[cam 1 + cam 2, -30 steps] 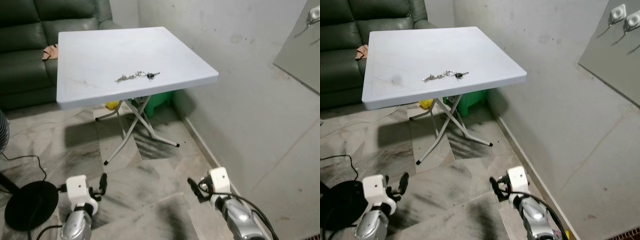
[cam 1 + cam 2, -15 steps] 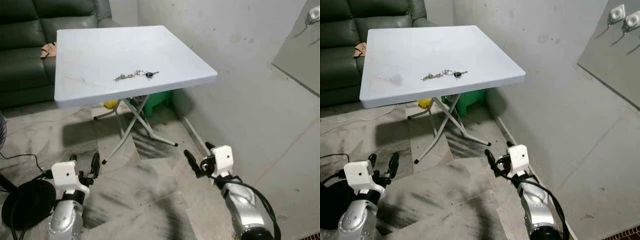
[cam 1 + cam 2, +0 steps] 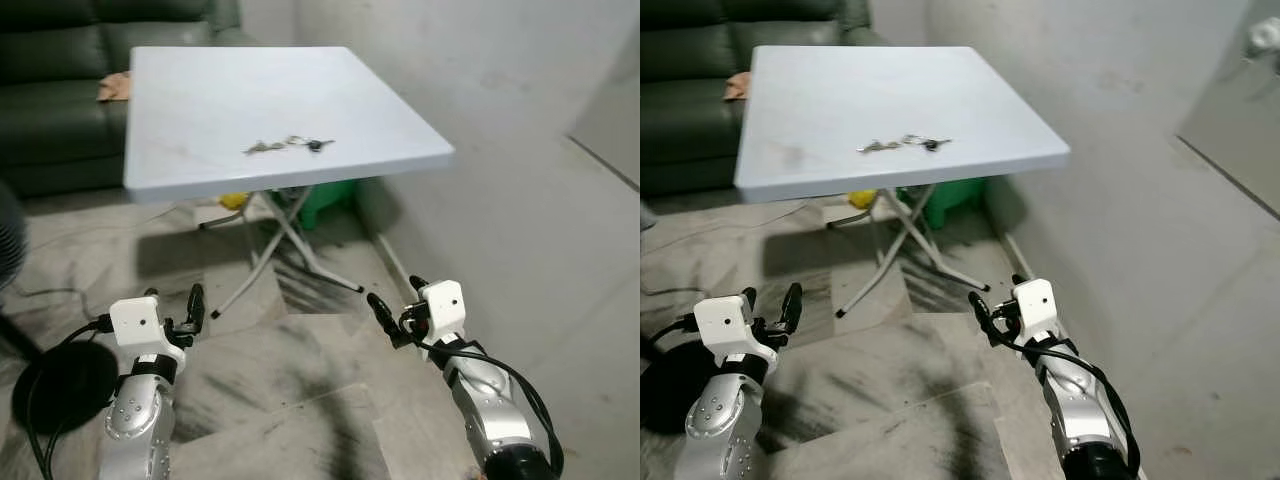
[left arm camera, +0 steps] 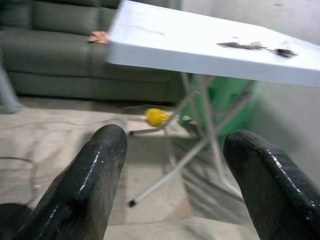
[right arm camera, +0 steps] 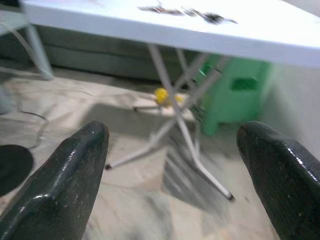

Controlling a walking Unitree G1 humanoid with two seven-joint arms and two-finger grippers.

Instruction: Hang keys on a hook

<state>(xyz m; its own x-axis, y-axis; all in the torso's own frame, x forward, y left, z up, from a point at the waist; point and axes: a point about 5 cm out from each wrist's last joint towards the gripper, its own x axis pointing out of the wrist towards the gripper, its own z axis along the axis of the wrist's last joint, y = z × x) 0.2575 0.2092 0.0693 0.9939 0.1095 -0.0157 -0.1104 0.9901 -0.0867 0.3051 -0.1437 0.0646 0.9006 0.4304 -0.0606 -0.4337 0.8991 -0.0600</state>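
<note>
One bunch of keys (image 3: 288, 144) lying flat on one white folding counter (image 3: 200, 100), in the upper centre of the left eye frame, toward the counter's right half and close to its near edge. Keys strung out in a short line with a darker piece at the right end; exact number of keys too small to count. Nothing touching them.

Two claws in view, both low in the frame, over the floor and well short of the counter. Left claw (image 3: 172, 308) at lower left, fingers spread, holding nothing; two black fingertips (image 4: 97, 170) apart in the left wrist view, counter and keys visible between them. Right claw (image 3: 996, 310) at lower centre-right, fingers likewise spread and empty; two fingertips (image 5: 75, 165) wide apart in the right wrist view, slightly blurred.

Under the counter: crossed metal legs (image 3: 285, 235), one green stool (image 5: 237, 95), one small yellow object (image 4: 156, 117). One dark green sofa (image 3: 50, 60) behind the counter at upper left, one tan scrap (image 3: 115, 86) on its seat. One round black base (image 3: 65, 385) with a cable at lower left on the grey marbled floor (image 3: 300, 400). Plain grey wall (image 3: 520, 120) along the right.
</note>
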